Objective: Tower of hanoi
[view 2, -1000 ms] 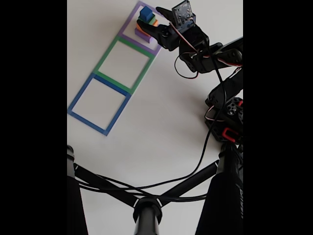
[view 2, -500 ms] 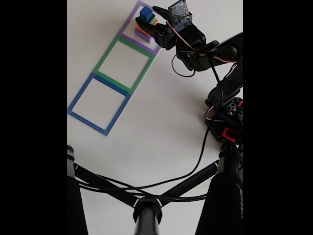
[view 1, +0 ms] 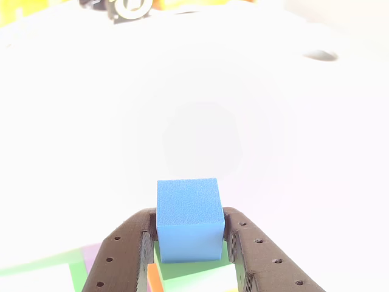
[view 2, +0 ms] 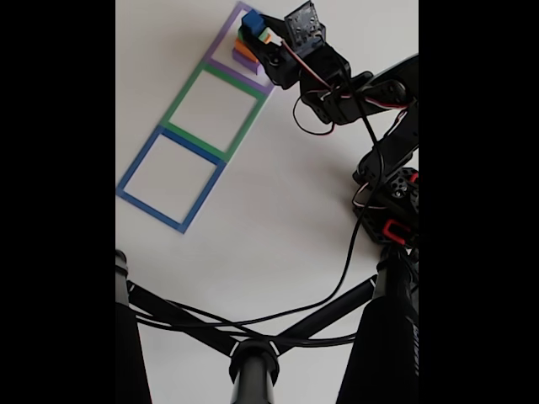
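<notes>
Our arm reaches out to the far purple outline (view 2: 221, 50) on the white surface (view 2: 269, 210), pincer (view 1: 189, 243) angled down over the stack. In the other view its two dark fingers (view 1: 124, 252) sit snug against the matte blue cube (view 1: 188, 219), which tops the green (view 1: 182, 271) and orange (view 1: 154, 278) blocks.

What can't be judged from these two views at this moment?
- Whether the blue cube has left the green cube: the hand hides their contact.
- Orange cube: cut off by the bottom edge.
- Stack in the fixed view: too small, partly behind the arm.
- Far table: overexposed.
</notes>
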You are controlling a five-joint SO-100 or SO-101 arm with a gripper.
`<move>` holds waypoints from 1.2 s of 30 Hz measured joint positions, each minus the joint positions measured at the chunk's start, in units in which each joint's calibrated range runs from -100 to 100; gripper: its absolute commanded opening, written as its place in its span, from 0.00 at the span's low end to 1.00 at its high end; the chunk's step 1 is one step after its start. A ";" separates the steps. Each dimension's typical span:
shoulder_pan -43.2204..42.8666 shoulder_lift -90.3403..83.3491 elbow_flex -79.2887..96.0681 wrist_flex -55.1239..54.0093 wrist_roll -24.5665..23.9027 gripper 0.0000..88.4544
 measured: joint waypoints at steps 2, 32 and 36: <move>0.00 0.00 0.00 0.00 0.00 0.03; -6.47 -40.35 -49.00 107.30 0.00 0.02; -9.33 -40.44 -62.05 122.87 0.00 0.02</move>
